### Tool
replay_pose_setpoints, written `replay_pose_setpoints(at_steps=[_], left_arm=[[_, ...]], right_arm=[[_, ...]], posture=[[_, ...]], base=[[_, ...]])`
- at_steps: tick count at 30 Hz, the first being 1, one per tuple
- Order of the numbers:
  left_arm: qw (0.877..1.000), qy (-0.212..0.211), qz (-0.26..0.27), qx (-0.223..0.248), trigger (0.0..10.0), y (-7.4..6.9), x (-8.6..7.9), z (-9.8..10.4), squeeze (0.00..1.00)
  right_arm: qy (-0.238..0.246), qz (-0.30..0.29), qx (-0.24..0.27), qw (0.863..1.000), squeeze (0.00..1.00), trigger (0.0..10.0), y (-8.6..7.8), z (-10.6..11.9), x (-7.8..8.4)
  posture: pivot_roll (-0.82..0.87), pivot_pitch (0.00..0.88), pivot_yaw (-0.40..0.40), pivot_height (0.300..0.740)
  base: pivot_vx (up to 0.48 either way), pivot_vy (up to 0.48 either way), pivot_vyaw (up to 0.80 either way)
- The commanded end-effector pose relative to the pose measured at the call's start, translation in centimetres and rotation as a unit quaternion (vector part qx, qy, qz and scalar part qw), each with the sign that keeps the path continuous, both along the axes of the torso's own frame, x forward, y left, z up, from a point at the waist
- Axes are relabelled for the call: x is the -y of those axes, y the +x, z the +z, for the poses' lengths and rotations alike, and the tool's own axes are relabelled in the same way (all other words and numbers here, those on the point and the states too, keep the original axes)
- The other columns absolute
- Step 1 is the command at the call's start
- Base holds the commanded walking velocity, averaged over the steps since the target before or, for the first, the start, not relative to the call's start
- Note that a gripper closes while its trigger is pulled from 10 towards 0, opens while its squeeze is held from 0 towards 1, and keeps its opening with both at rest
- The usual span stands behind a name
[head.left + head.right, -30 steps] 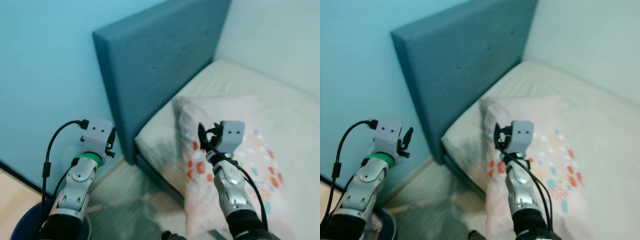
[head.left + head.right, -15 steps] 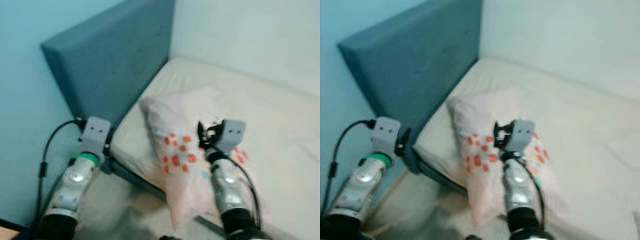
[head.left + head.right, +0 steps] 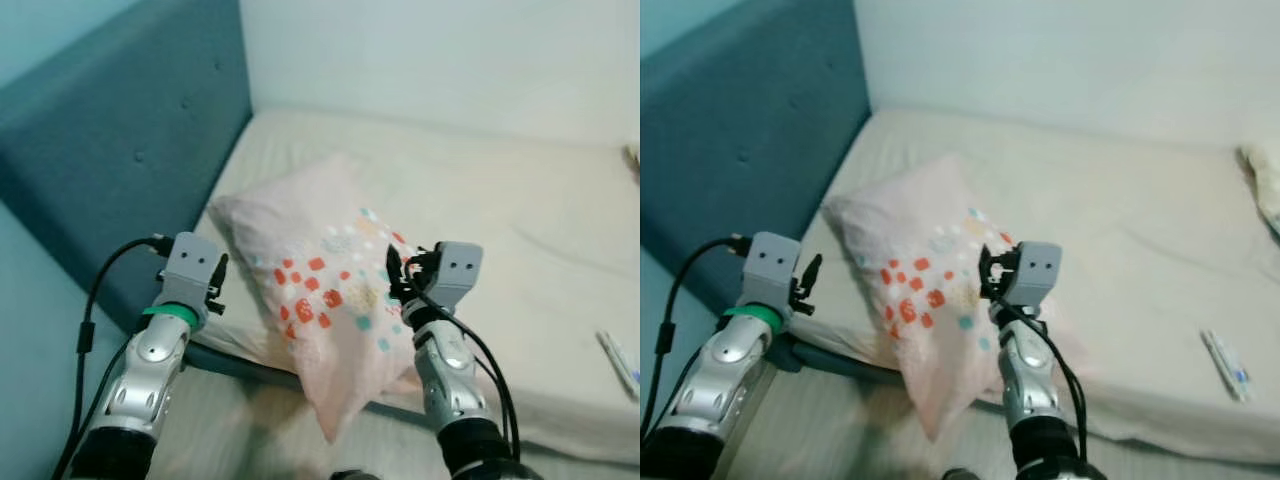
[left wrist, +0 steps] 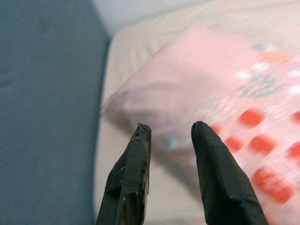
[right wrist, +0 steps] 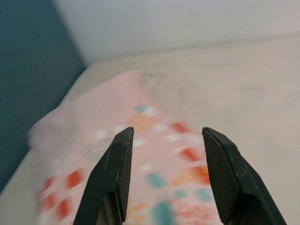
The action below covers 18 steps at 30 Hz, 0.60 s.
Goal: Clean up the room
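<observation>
Pink pillow [image 3: 325,285] lies diagonally between both open, empty grippers, right gripper [image 3: 395,285] nearer than left gripper [image 3: 218,280].

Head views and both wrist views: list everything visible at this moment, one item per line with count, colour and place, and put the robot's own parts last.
pillow: one, pale pink with red, teal and white squares, on the mattress near the headboard, one corner hanging over the near bed edge.
mattress: one, cream, running from the headboard to the robot's right.
headboard: one, teal-blue padded, at the robot's left.
wall: white, behind the bed.
small flat object: one, white with a blue mark, on the mattress at the right; too small to identify.
pale fabric: one piece, cream, at the right edge of the mattress.
left gripper: one, black fingers open, raised beside the bed near the pillow.
right gripper: one, black fingers open, raised over the pillow.
</observation>
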State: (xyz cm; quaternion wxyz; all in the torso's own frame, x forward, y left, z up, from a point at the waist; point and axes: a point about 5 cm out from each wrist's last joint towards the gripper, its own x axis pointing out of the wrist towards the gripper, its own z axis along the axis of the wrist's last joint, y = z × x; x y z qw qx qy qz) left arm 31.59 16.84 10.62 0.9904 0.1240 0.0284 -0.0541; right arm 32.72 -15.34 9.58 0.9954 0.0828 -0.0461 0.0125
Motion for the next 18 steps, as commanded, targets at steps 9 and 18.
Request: replay_pose_setpoints(at_steps=[9, 18], left_arm=[[1.0, -0.007, 0.0, -0.006, 10.0, -0.17, -0.13, -0.3, 0.0], [1.0, -0.01, 0.0, -0.006, 10.0, -0.19, -0.1, -0.29, 0.0]], right_arm=[[0.022, -0.011, -0.007, 1.0, 0.0, 10.0, -0.1, -0.29, 0.29], [0.026, -0.014, -0.008, 1.0, 0.0, 10.0, -0.07, -0.26, 0.39]], posture=[[0.01, 0.038, 0.11, 0.74], [0.01, 0.039, 0.11, 0.74]], base=[[0.0, 0.0, -0.78], [0.0, 0.0, -0.78]])
